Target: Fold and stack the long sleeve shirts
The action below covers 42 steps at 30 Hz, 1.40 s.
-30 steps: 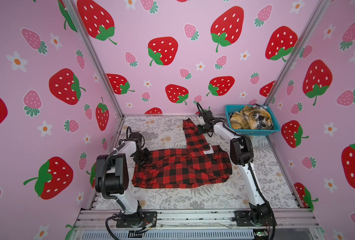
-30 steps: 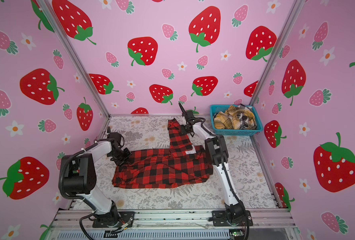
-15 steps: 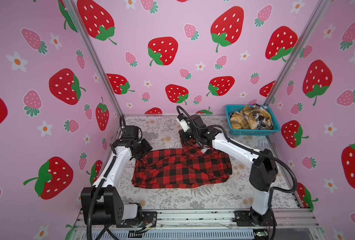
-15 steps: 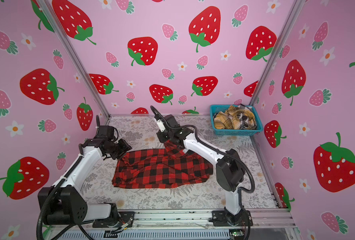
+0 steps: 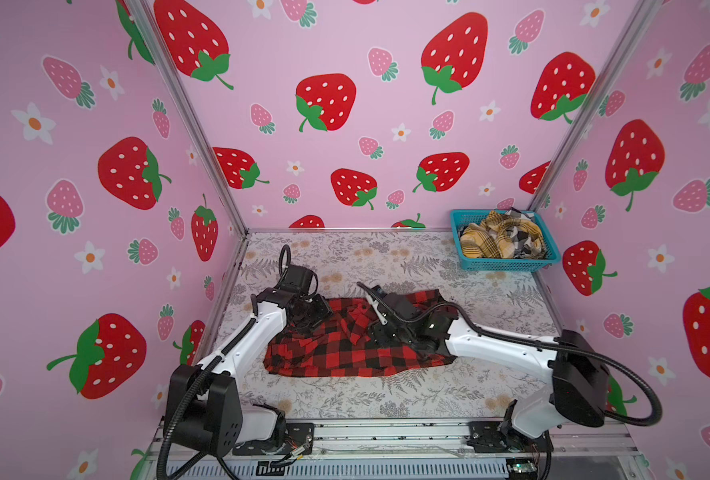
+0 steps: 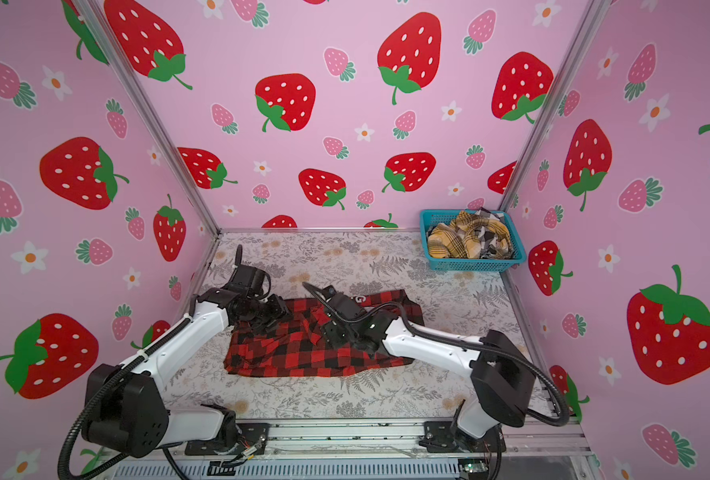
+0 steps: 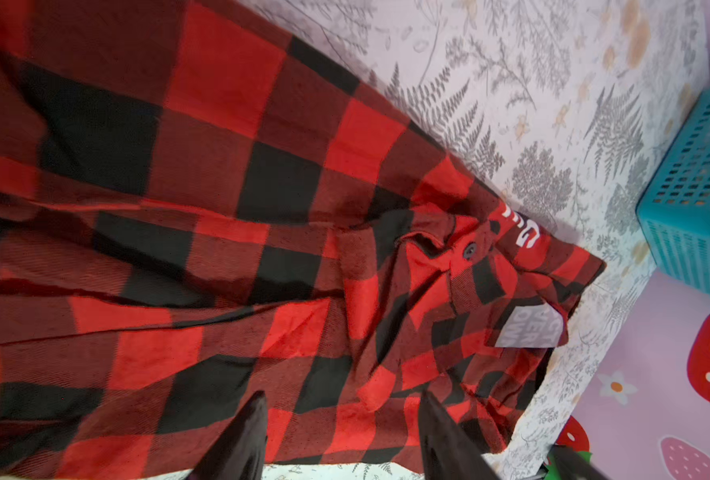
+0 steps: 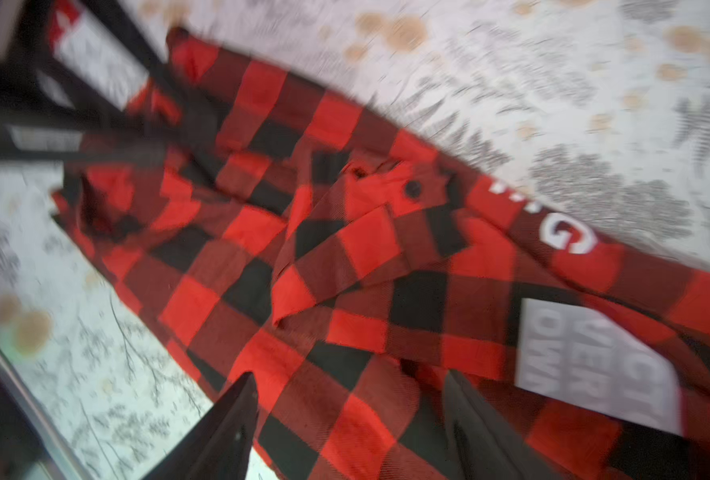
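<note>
Since the red-and-black shirt (image 5: 336, 357) seems limp, better pinch its edges at 9 and 3 o'clock; left jaws and right jaws stand open.

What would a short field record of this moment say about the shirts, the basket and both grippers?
on table: red-and-black shirt, partly folded, rumpled, lying on the floral table
basket: teal basket in the far right corner, holding the mustard-yellow shirt and black-white shirt, both crumpled
left gripper: open, at the red shirt's left end, holding nothing
right gripper: open, over its middle, holding nothing
stack: none yet
</note>
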{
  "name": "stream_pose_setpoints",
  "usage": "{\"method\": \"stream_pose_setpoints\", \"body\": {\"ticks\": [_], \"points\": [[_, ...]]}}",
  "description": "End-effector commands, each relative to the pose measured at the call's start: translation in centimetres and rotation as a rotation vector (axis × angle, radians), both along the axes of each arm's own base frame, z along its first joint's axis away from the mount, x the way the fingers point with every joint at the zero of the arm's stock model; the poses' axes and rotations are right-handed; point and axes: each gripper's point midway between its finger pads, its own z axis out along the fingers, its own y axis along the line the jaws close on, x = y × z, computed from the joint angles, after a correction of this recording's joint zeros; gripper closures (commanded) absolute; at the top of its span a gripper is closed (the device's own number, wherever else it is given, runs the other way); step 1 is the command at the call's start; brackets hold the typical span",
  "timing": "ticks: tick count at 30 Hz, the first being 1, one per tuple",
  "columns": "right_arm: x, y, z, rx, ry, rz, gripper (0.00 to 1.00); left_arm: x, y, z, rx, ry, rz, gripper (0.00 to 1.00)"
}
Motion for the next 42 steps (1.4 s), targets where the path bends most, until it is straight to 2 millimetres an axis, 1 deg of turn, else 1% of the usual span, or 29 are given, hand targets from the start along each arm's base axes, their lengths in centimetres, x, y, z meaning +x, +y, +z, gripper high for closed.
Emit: {"method": "stream_pose_setpoints", "body": {"ticks": [1, 4, 8, 10, 11, 12, 14, 15, 20, 24, 30, 31, 33, 35, 37, 39, 42], "points": [[3.6, -6.2, -2.7, 0.01, 0.153, -0.292, 0.36, 0.8, -1.6, -0.7, -0.018, 0.017, 0.009, 0.4], [5.1, -9.0, -4.5, 0.057, 0.255, -0.38, 0.41, 2.0, -3.5, -0.6, 0.033, 0.007, -0.059, 0.4], [7.1, -10.1, -4.8, 0.171, 0.324, -0.408, 0.48, 3.2, -6.5, -0.7, 0.124, 0.008, -0.205, 0.4], [8.0, -10.9, -5.5, 0.194, 0.367, -0.444, 0.53, 3.6, -8.2, -0.6, 0.183, -0.007, -0.286, 0.4], [8.2, -11.3, -5.9, 0.19, 0.386, -0.461, 0.53, 3.9, -8.6, -0.7, 0.222, -0.015, -0.312, 0.4], [8.4, -11.7, -6.4, 0.187, 0.405, -0.478, 0.53, 4.0, -9.3, -0.8, 0.255, -0.019, -0.345, 0.4], [8.6, -12.4, -7.2, 0.192, 0.437, -0.507, 0.49, 4.2, -10.5, -1.0, 0.305, -0.026, -0.41, 0.39], [8.7, -12.7, -7.7, 0.198, 0.455, -0.524, 0.46, 4.2, -11.0, -1.3, 0.339, -0.02, -0.441, 0.38], [8.9, -14.6, -9.1, 0.208, 0.494, -0.61, 0.41, 4.0, -13.6, -2.8, 0.441, -0.001, -0.588, 0.37], [9.1, -15.6, -10.5, 0.227, 0.527, -0.635, 0.39, 4.5, -13.7, -4.3, 0.505, 0.042, -0.624, 0.37], [9.3, -15.8, -11.9, 0.239, 0.555, -0.636, 0.48, 6.3, -12.7, -4.2, 0.612, 0.013, -0.582, 0.43], [9.2, -15.7, -12.0, 0.24, 0.557, -0.635, 0.52, 6.6, -12.6, -4.1, 0.623, 0.005, -0.576, 0.45], [9.1, -15.8, -12.4, 0.235, 0.564, -0.637, 0.57, 7.2, -12.4, -4.1, 0.651, -0.008, -0.57, 0.49], [9.0, -15.9, -12.8, 0.229, 0.569, -0.641, 0.62, 7.5, -12.5, -4.6, 0.664, -0.006, -0.582, 0.53], [8.9, -16.0, -13.0, 0.225, 0.576, -0.643, 0.67, 7.7, -12.7, -5.1, 0.671, 0.004, -0.595, 0.59], [8.9, -16.1, -13.2, 0.224, 0.579, -0.645, 0.69, 7.6, -12.9, -5.6, 0.663, 0.014, -0.603, 0.65], [9.1, -16.1, -13.2, 0.227, 0.579, -0.648, 0.68, 7.3, -13.1, -5.9, 0.643, 0.022, -0.609, 0.74]]}}
